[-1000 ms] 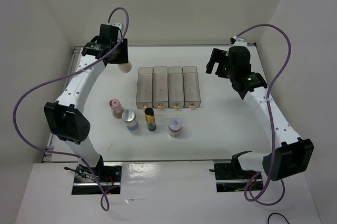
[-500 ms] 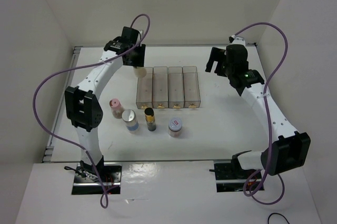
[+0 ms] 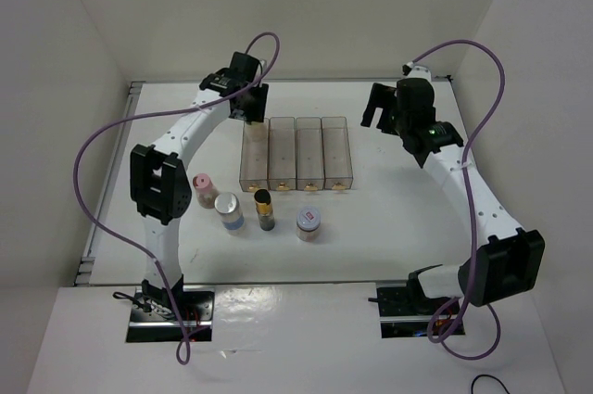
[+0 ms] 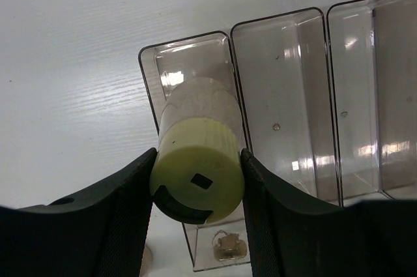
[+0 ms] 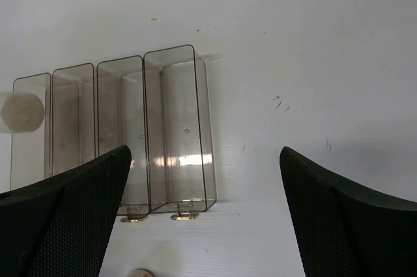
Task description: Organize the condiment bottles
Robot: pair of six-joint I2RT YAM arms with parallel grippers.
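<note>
My left gripper (image 4: pixel 198 186) is shut on the yellow-green-lidded jar (image 4: pixel 197 160) and holds it over the far end of the leftmost clear bin (image 4: pixel 189 68); from above the gripper (image 3: pixel 248 116) sits at that bin's back edge. The jar's base shows in the right wrist view (image 5: pixel 21 112). On the table stand the pink-lidded jar (image 3: pixel 201 188), the white-lidded jar with blue label (image 3: pixel 229 211), the dark bottle with gold band (image 3: pixel 264 209) and the silver-grey-lidded jar (image 3: pixel 309 223). My right gripper (image 3: pixel 382 112) is open and empty, right of the bins.
Several clear rectangular bins (image 3: pixel 296 154) stand side by side in the middle of the table, all without jars in them, with gold clasps at their near ends. White walls enclose the table on three sides.
My left gripper has carried the yellow-green-lidded jar rightward from just left of the bins to above the leftmost bin. The right arm has barely moved.
</note>
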